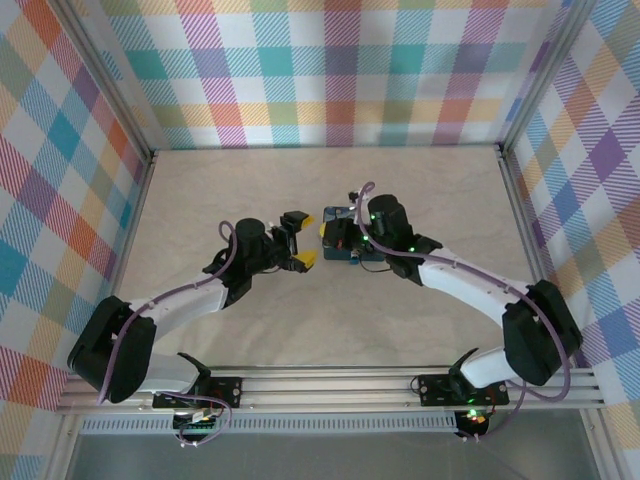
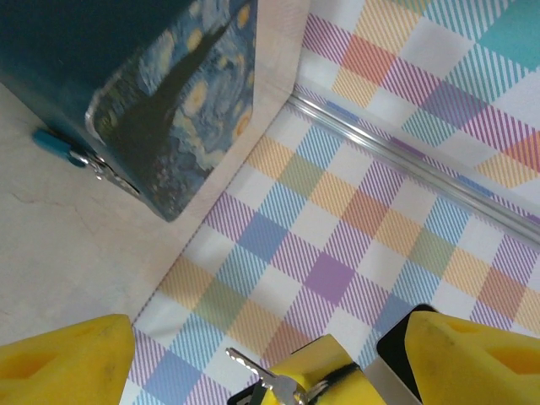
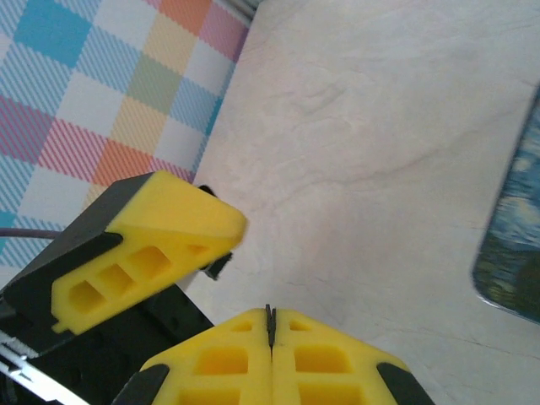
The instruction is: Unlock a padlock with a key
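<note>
The dark-blue starry-night tin (image 2: 160, 110) stands at the upper left of the left wrist view, and the small blue padlock (image 2: 52, 142) hangs by its silvery shackle from the tin's latch. My right gripper (image 3: 271, 314) is shut, with a thin dark sliver pinched at its tip. From the left wrist, that same yellow fingertip (image 2: 325, 371) carries the key (image 2: 263, 376), blade pointing left. My left gripper (image 2: 270, 342) is open, its fingers either side of the right gripper's tip. From above, the left gripper (image 1: 302, 240) faces the right gripper (image 1: 328, 236) beside the tin (image 1: 338, 213).
Plaid walls (image 1: 330, 70) enclose the beige table (image 1: 330, 320) on three sides. A metal rail (image 2: 405, 148) runs along the foot of the wall. Bare table lies in front of and behind the two grippers.
</note>
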### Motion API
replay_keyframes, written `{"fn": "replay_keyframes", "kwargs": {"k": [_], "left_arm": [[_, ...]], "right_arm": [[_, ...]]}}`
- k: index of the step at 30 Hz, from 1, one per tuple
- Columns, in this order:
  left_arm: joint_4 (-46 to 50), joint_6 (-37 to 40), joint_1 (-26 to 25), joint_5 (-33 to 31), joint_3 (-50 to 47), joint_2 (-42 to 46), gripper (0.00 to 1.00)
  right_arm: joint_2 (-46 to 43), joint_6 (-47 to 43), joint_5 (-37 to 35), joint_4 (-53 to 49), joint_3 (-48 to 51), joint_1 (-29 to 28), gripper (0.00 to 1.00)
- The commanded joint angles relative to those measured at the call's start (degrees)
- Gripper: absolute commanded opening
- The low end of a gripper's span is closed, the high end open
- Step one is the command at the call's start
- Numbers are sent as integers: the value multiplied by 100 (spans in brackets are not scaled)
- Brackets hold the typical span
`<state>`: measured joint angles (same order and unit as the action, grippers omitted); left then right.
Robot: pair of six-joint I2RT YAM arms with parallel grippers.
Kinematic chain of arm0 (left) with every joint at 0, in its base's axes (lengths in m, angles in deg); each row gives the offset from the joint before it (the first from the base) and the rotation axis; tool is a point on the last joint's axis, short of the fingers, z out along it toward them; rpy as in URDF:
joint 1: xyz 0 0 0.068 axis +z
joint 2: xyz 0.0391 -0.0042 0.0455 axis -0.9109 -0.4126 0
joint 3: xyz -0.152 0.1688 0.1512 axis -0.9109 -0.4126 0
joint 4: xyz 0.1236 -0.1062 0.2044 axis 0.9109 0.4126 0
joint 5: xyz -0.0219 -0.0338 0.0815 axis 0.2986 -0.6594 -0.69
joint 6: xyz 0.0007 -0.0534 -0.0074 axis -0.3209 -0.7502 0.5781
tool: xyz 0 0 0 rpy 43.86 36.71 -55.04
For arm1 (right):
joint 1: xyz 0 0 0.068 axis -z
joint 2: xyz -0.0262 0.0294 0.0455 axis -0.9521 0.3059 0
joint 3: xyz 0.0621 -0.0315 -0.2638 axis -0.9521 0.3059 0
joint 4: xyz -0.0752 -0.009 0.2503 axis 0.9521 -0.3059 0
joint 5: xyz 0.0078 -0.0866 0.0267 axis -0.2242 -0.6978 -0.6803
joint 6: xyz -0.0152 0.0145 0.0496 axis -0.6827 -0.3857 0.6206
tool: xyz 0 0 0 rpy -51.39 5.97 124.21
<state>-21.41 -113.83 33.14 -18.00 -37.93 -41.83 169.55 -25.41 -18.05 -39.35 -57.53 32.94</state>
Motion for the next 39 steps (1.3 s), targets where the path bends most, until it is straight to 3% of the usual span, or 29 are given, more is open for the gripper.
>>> {"fn": "replay_keyframes", "kwargs": {"k": [1,12,30,39], "left_arm": [[-318,-350,-80,33,146,-15,82],[-485,-438,-100,-55,40,-28,61],[-542,-429,-100,-63,35,-120,53],[-534,-415,-97,-60,36,-131,41]], "right_arm": [[135,-133,163,344,-176,-136,0],[160,-55,203,381,-23,-303,0],[-339,-134,-177,170,324,-301,0],[-380,-135,-201,139,359,-303,0]]}}
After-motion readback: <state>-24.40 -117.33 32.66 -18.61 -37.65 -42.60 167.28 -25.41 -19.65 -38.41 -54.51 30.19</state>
